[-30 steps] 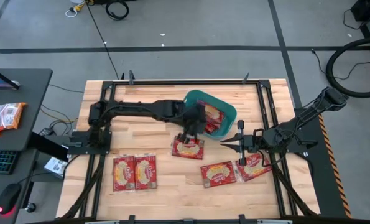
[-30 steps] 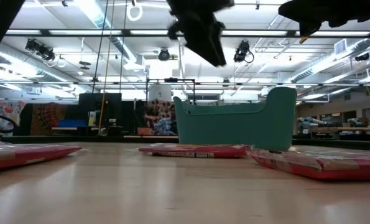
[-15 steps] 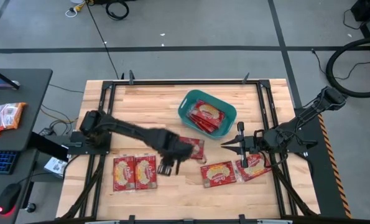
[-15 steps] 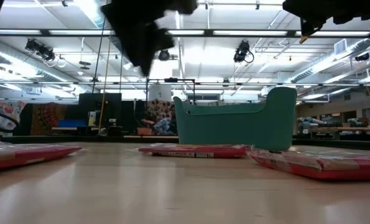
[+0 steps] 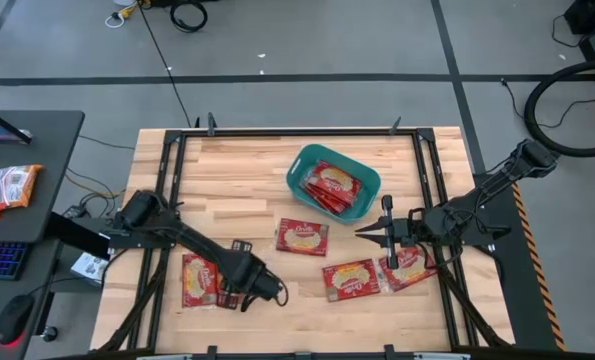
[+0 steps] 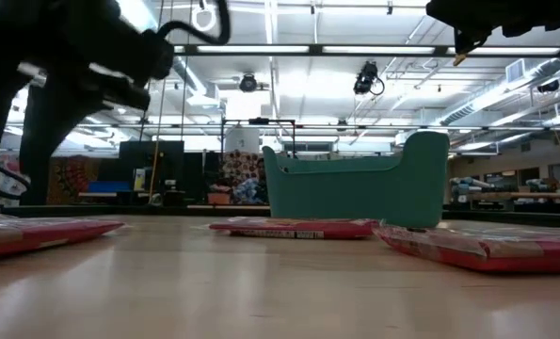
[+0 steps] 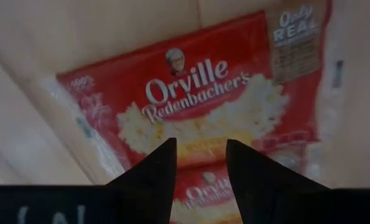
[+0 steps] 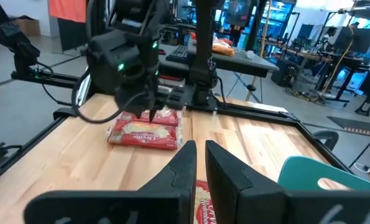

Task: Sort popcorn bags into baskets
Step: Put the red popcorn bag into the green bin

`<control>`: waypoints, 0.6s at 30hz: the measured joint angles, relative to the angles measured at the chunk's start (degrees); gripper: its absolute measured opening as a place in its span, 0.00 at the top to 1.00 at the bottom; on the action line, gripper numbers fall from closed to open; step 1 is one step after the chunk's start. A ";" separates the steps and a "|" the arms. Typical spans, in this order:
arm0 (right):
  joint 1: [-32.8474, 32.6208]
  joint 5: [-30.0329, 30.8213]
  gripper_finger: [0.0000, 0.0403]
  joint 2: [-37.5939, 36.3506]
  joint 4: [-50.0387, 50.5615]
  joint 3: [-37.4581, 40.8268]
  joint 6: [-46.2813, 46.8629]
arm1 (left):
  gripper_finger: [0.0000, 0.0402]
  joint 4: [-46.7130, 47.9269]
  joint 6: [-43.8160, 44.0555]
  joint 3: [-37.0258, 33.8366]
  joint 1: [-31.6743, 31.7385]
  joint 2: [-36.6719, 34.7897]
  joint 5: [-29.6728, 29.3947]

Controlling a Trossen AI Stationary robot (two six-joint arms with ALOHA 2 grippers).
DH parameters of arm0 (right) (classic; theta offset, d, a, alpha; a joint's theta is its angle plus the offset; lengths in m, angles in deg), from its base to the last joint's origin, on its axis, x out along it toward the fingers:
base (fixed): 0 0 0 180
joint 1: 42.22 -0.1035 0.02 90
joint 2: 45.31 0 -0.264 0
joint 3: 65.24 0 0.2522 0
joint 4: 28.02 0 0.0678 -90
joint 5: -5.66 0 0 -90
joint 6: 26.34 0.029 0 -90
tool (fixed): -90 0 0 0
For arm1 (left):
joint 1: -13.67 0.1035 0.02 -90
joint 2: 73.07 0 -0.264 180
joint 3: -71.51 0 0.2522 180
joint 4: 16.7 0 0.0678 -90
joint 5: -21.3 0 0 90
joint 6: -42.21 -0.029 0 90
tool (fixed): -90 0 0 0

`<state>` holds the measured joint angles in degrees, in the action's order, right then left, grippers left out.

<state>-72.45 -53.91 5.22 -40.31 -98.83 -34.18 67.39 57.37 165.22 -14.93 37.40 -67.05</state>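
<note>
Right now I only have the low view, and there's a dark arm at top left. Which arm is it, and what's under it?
Observer: It's the left one. The left gripper hangs open and empty over a pair of popcorn bags at the front left of the table.
Operator: Is anything inside the teal basket?
Observer: Yes, the basket holds at least two packets.
Operator: And the other arm?
Observer: The right gripper hovers just in front of the basket, close to two loose bags on the right side.
</note>
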 joint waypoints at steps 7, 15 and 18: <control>1.41 0.00 0.90 0.00 -0.07 0.00 -1.66 | 0.64 -6.68 -15.64 -6.87 -4.98 0.02 -6.14; 2.31 -0.04 0.90 0.00 -0.08 0.00 -1.83 | 0.65 -13.23 -11.46 -13.02 -6.91 -0.39 -16.28; 2.31 -0.04 0.90 0.00 -0.09 0.00 -1.81 | 0.65 -14.89 0.52 -14.34 -4.09 -0.52 -15.45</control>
<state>-70.14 -53.94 5.22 -40.40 -98.83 -35.99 52.50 57.89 150.88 -19.02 36.89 -82.50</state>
